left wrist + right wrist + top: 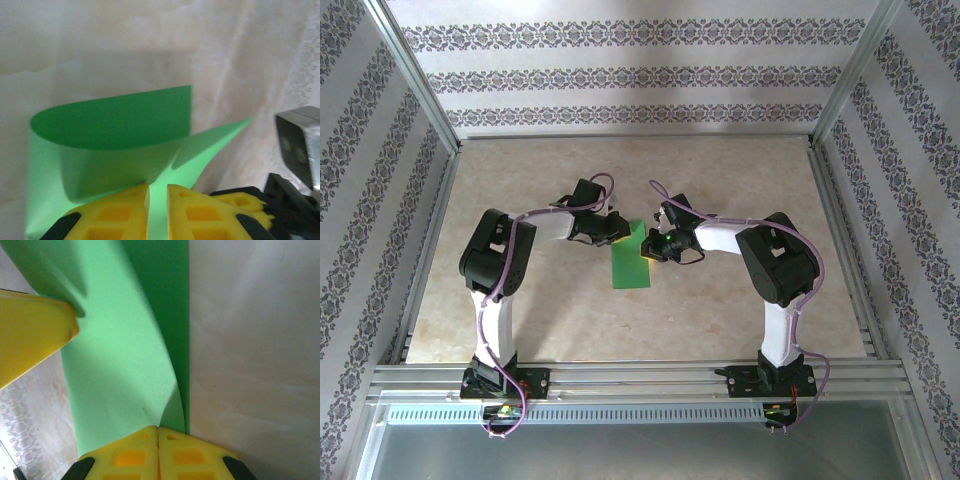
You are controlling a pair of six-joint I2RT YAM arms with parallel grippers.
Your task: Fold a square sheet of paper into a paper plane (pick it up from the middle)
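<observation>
Noted square sheet of paper curled over. Logged right gripper clamped tight on its far-right edge, left gripper part open over the paper, slit narrow.

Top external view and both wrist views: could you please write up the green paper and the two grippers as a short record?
object: square sheet of paper, bright green
location: middle of the table, between the two arms
shape: one side lifted and curled over in a rounded loop, not pressed into a flat crease
left gripper: fingers slightly apart over the paper, no edge between them
right gripper: fingers closed on an edge of the paper
task stage: early fold, no plane shape yet
</observation>
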